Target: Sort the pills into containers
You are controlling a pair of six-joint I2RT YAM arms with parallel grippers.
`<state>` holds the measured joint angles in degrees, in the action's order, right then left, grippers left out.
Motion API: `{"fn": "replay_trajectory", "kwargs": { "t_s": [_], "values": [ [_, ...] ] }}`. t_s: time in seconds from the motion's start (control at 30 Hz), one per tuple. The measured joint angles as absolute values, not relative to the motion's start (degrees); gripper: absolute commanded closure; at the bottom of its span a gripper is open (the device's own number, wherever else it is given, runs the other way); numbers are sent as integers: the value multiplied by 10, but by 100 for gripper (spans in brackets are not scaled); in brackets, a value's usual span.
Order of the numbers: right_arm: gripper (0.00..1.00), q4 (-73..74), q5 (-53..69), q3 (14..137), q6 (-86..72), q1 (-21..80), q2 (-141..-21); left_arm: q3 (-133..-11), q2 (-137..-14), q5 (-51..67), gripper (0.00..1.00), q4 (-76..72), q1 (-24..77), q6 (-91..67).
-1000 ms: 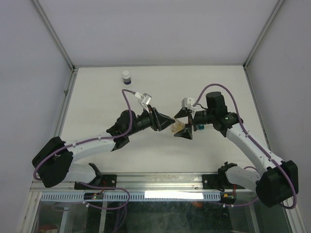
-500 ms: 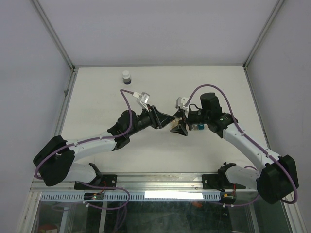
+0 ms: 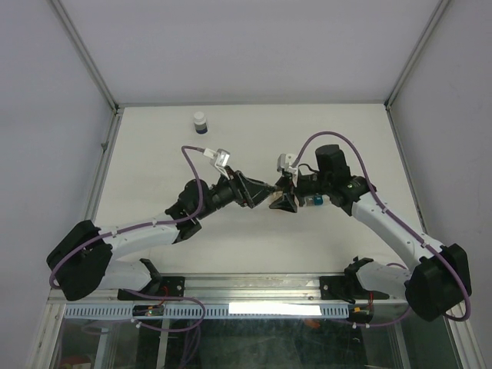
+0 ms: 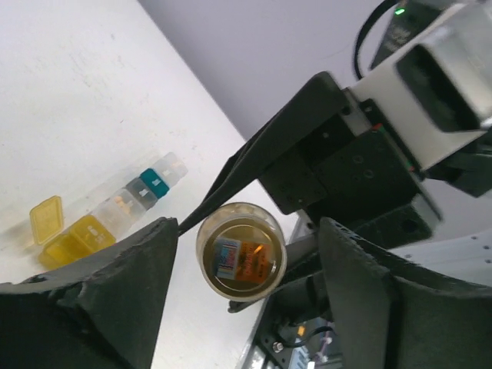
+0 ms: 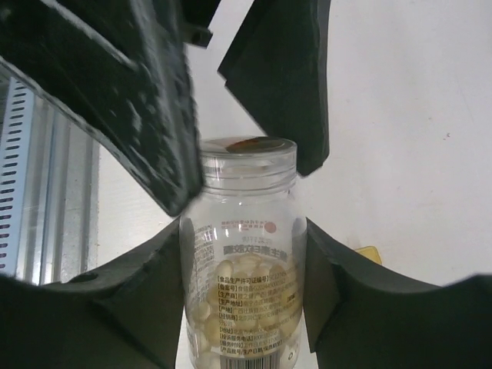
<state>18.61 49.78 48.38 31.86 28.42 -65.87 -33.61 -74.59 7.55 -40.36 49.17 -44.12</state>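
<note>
bottle [image 5: 244, 254] nearer left fingers [image 4: 100, 292] — clear pill bottle [image 4: 115, 209]

1. I see a lab test cell: plain white tabletop [image 3: 161, 161] boxed by bare pale-grey wall panels [image 3: 246, 46].
2. Silver aluminium frame rails [image 3: 84, 54] and a slotted grey cable duct [image 3: 100, 310] edge my rig.

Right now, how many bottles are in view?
2. A small white-capped bottle stands by the table's far edge; a clear pill bottle is gripped in the right claw.
</note>
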Motion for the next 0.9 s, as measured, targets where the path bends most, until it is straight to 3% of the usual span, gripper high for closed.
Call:
{"fn": "replay_trajectory", "kwargs": {
  "t_s": [0.07,0.33,0.53,0.73,0.9],
  "values": [
    [100,197,515,486,322,283,-660,-314,-721,74,1,-423,492,-432],
    [100,257,586,491,352,258,-662,-220,-590,105,1,-506,491,-283],
    [100,303,616,513,390,257,-672,-218,-571,203,16,-506,491,-72],
    [100,328,625,515,414,257,-673,-262,-630,285,21,-430,491,89],
    [100,340,626,515,426,257,-676,-302,-675,303,40,-398,491,128]
  ]
}}
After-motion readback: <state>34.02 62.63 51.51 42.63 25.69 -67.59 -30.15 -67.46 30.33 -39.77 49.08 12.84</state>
